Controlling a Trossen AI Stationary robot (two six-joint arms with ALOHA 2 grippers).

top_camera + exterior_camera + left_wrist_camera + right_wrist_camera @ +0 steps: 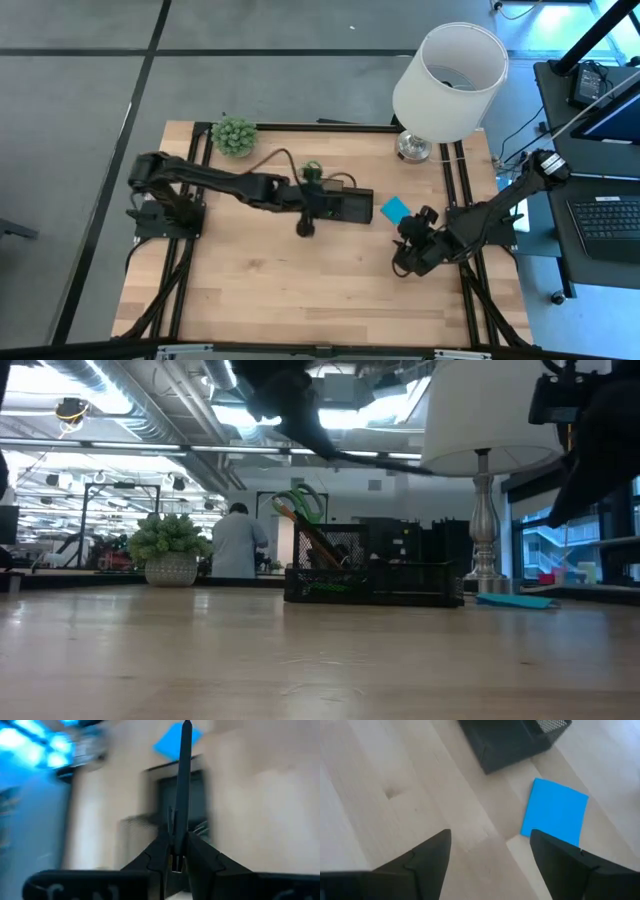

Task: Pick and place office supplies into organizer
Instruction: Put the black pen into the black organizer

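Left tool (306, 226) hangs over the middle of the desk (250, 290) in the high view, pinched shut on a black pen (183, 780) that sticks straight out past its fingers toward the organizer (345, 205). Further left, at the upper left corner of the desk, stands a green potted plant (234, 135), well apart from the work. The organizer sits just right of the left tool; in the low view green-handled scissors (303, 500) and an orange pencil (310, 540) stand tilted in its tall left compartment. Just right of the organizer a blue sticky-note pad (396, 209) lies flat on the wood, not touching it. Above that, at the upper right of the frame, a white-shaded lamp (450, 80) stands on the desk's far edge. Right tool (403, 262) hovers lower right of the pad, its fingers spread wide and holding nothing.
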